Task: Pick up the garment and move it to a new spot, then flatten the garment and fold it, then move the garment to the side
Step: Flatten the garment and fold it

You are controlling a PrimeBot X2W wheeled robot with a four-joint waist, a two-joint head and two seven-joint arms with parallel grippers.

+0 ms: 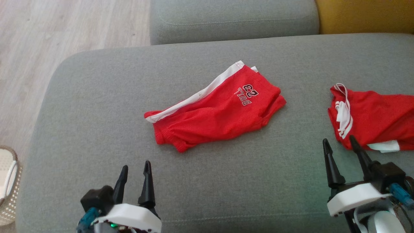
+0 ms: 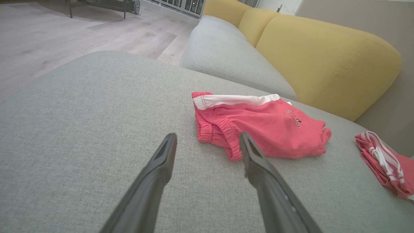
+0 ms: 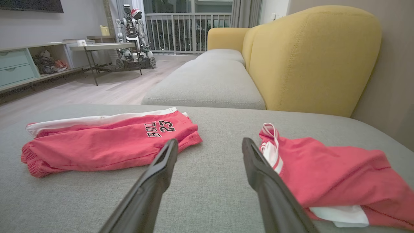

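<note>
A red garment [image 1: 216, 110] with a white side stripe and the print "BULL 23" lies folded at the middle of the grey sofa seat [image 1: 97, 113]; it also shows in the left wrist view [image 2: 268, 129] and the right wrist view [image 3: 106, 145]. A second red garment [image 1: 375, 116] with white stripes lies rumpled at the right [image 3: 333, 174] [image 2: 388, 165]. My left gripper [image 1: 136, 164] [image 2: 207, 135] hovers open, near the folded garment's closest corner. My right gripper [image 1: 338, 139] [image 3: 209, 140] stands open, just short of the second garment. Neither holds anything.
A yellow backrest [image 1: 365, 16] borders the seat at the far right, and another grey cushion [image 1: 233, 19] lies beyond it. Wooden floor [image 1: 48, 32] runs past the seat's left edge, where a woven basket [image 1: 8, 187] stands. Across the room another robot [image 3: 134, 38] stands by a table.
</note>
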